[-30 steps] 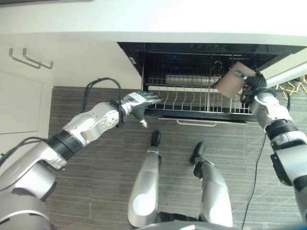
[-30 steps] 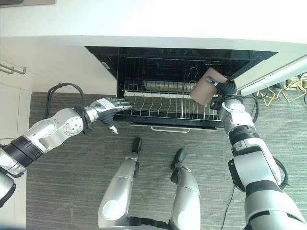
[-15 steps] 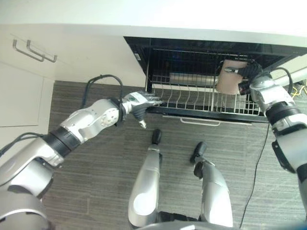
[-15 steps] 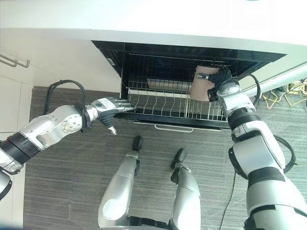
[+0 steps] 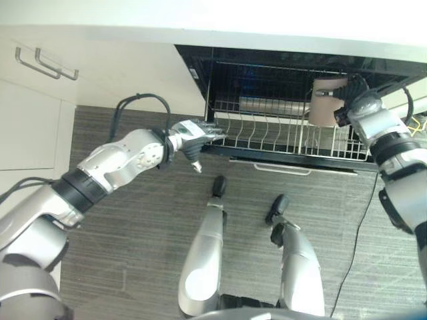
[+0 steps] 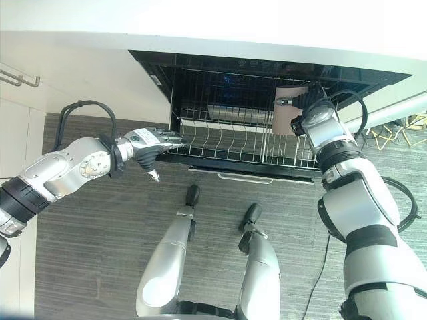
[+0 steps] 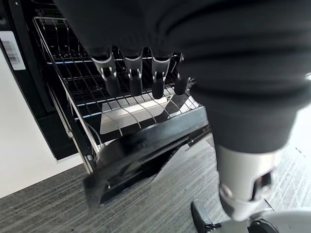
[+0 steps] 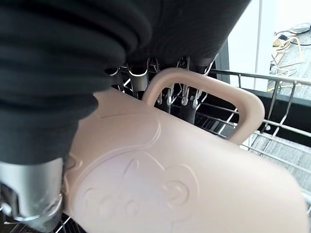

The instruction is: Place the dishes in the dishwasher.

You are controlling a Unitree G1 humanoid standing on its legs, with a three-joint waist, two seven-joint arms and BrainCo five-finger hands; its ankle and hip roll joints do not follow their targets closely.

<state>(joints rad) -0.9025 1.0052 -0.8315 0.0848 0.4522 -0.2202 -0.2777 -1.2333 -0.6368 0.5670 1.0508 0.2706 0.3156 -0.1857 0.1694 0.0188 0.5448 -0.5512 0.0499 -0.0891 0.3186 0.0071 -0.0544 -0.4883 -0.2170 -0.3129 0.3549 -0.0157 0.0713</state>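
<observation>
So the dishwasher [image 5: 293, 73] is sitting open under the white countertop [image 5: 213, 20], with the wire rack [image 5: 280, 137] pulled out over the grey wood-look floor [image 5: 133, 227]. White cabinet doors [image 5: 33, 113] are showing off to the robot's left.

The left hand [image 5: 193, 137] is parked at the rack's left front corner, fingers pretty much straight and reaching toward the rack's front edge, not gripping anything. In the left wrist view its dark fingertips [image 7: 131, 82] are hanging just over the rack tines. Compared with a second ago it's barely budged, maybe a touch closer to the rack edge.

The right hand [image 5: 350, 100] is the one doing the work. It's clamped around a pinkish-tan mug [image 5: 325, 101], and the right wrist view shows the fingers behind the mug handle [image 8: 209, 97] with the mug body [image 8: 170, 179] right up against the hand. A second ago the mug was tilted and out near the front right of the rack; now it's sitting further back and lower, over the right rear part of the rack, looking more upright. Can't tell if it's actually touching the wires yet.
</observation>
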